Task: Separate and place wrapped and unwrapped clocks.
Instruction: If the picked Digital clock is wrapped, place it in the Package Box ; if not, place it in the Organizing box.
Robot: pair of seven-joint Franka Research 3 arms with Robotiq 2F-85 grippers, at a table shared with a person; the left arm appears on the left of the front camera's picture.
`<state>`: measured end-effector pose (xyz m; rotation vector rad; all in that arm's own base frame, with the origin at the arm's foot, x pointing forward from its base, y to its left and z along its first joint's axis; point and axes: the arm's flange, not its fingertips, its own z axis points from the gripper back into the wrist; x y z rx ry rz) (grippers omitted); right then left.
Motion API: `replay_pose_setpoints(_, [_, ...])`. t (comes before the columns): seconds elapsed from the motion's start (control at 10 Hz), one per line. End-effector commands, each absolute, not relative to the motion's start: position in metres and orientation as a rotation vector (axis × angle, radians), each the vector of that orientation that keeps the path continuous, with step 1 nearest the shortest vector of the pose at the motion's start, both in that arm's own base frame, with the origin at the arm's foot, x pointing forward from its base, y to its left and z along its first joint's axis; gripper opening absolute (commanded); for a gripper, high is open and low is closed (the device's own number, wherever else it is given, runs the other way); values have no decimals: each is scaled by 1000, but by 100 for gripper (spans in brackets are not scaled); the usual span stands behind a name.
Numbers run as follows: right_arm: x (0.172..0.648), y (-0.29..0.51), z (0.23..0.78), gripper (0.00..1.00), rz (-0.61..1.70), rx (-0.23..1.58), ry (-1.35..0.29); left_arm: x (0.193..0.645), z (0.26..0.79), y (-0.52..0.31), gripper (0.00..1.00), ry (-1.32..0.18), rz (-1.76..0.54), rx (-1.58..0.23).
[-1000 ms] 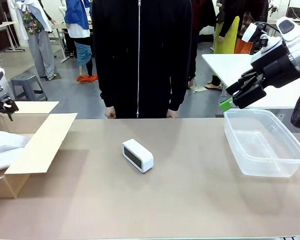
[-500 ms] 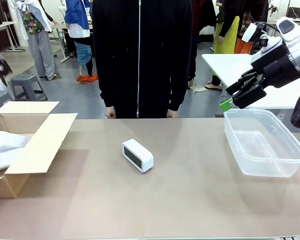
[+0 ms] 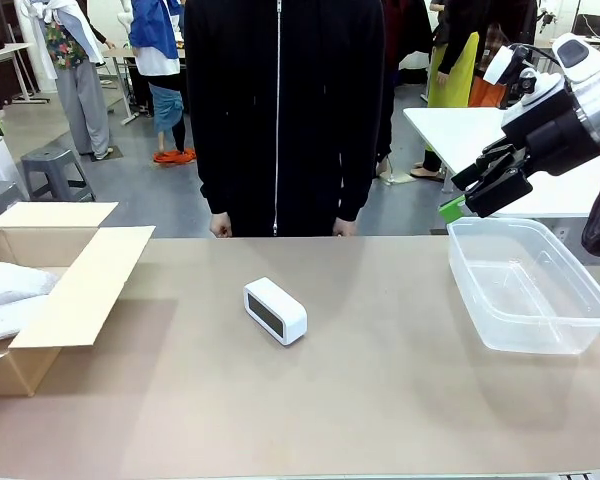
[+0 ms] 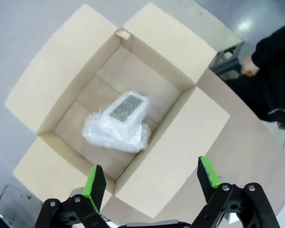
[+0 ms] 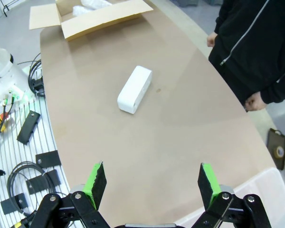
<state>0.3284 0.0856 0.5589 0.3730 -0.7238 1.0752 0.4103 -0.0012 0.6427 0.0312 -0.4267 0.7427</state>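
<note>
The left end effector [image 4: 151,176] has risen, open, over the boxed wrapped clocks [image 4: 121,123]. Next, the open right end effector [image 5: 152,183] must reach left for the bare clock [image 3: 276,311].

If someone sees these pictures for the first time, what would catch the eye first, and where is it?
Most likely the bare white clock, lying alone in the middle of the brown table. Next, the open cardboard box at the robot's left holds bubble-wrapped bundles, and an empty clear plastic tub stands at its right, where the right gripper hangs open in the air.
</note>
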Motion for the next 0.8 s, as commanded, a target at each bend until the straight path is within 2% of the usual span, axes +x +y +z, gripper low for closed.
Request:
replay_pose_setpoints(0.0, [329,86,556,100,1078,402,-729,411,641,4,100,-402,659,42])
replay_pose_setpoints(0.2, [329,86,556,100,1078,402,-729,413,631,2,100,-408,577,33])
replay_pose_setpoints(0.3, [329,86,556,100,1078,402,-729,412,639,-1,100,-411,675,48])
replay_pose_setpoints(0.7, [329,86,556,100,1078,402,-729,412,639,-1,100,-411,675,48])
